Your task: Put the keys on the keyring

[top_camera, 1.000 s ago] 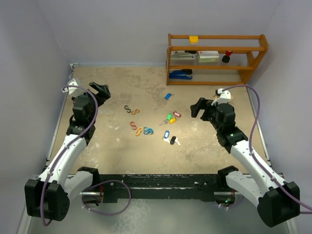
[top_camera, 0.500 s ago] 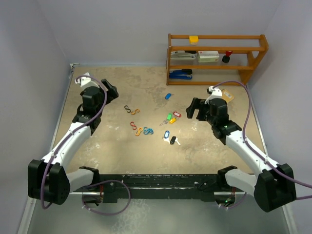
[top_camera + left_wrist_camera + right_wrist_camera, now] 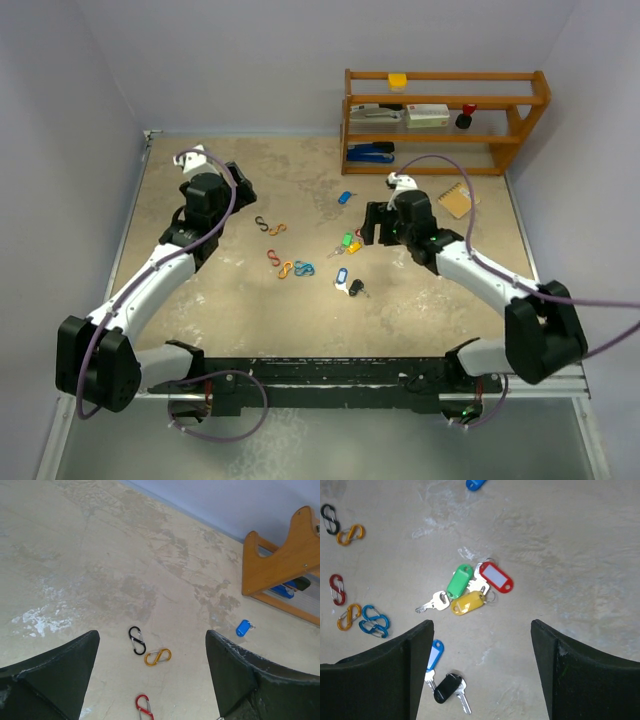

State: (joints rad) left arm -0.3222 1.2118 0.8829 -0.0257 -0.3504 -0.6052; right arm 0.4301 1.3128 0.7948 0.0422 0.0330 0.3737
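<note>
Right gripper [image 3: 481, 627], jaws apart, has moved over the keys [image 3: 468, 603]; left gripper [image 3: 151, 636], also apart, came nearer. Their tags [image 3: 496, 577] are glossy oblong plastic.

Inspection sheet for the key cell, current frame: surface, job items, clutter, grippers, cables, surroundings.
Surface: beige table, mottled, white scuffs.
Job's things: green, yellow, red tagged keys bunched mid-table; blue and black tagged keys on their near side; lone blue tag toward the wooden shelf.
Clutter: coloured clips left of the keys; notepad at right.
Grippers: left gripper open left of the clips, empty; right gripper open over the bunched keys, empty.
Cables: purple cables, looped at both wrists.
Surroundings: wooden shelf far right, stocked; pale walls.
</note>
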